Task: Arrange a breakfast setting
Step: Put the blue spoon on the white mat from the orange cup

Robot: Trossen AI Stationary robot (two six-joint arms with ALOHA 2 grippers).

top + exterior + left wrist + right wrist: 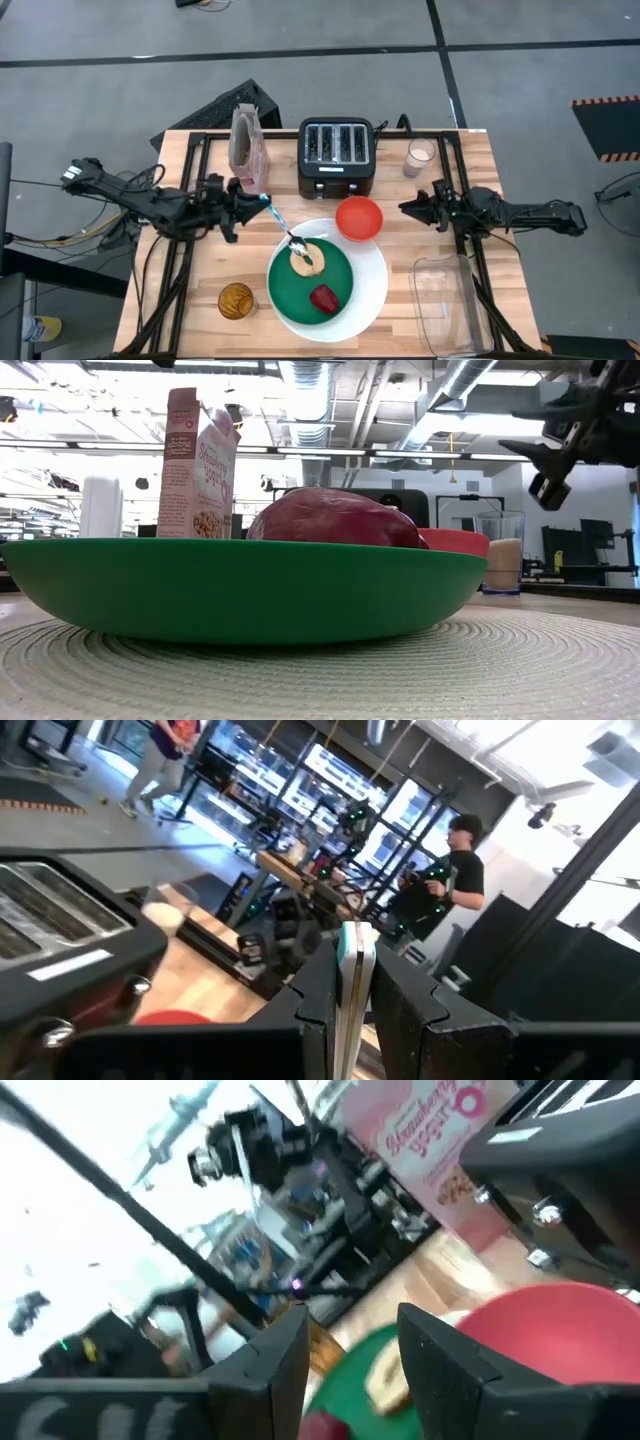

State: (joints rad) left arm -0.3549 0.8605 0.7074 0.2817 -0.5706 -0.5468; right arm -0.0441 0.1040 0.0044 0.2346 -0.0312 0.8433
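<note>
A green plate (305, 290) lies on a larger white plate (375, 285) near the table's front. On the green plate are a bagel half (309, 260) and a red fruit (324, 298) (335, 518). A red-orange bowl (358, 218) stands just behind the plates, and a pinkish cereal box (248, 148) stands upright at the far left. My left gripper (250, 203) is shut on a blue-handled spoon (282, 225), left of the plates. The spoon's metal bowl (297, 243) is at the bagel's far edge. My right gripper (408, 208) waits open right of the red-orange bowl. My left gripper pinches the free end of the spoon's blue handle (352, 965) between its two fingers. The fingers come about level from the table's left. The spoon reaches out past the fingertips toward the plates. Whether its metal bowl touches the bagel, I cannot tell.
A black toaster (337, 158) stands at the far middle, with a glass of milk (420, 157) to its right. A clear plastic container (445, 305) lies at the near right and an amber glass (236, 300) at the near left. A person stands in the room beyond.
</note>
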